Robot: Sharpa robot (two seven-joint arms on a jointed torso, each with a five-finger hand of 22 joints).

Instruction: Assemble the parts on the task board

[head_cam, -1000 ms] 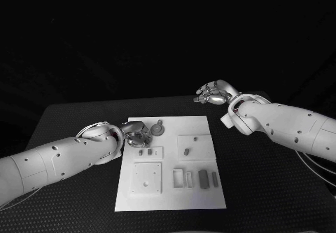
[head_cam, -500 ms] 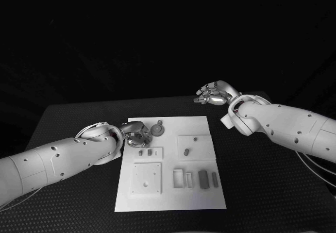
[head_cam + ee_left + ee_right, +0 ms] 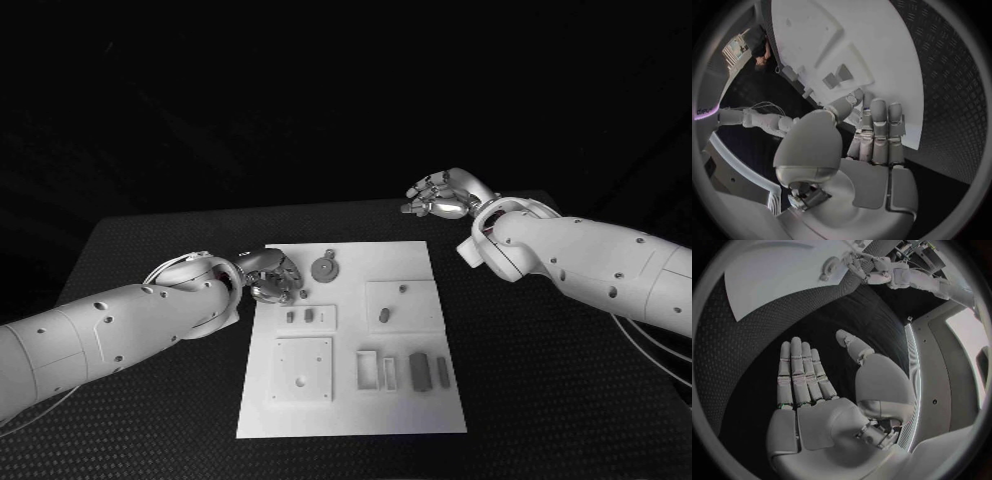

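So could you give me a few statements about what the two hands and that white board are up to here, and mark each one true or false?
1. The left hand sits at the task board's edge, beside the round part. True.
2. The right hand holds a part. False: it is over the black table beyond the board, fingers spread, holding nothing.
3. The round part lies flat on the board, free of both hands. True.
4. The board has slid off the table. False: it lies flat in the middle of the table.
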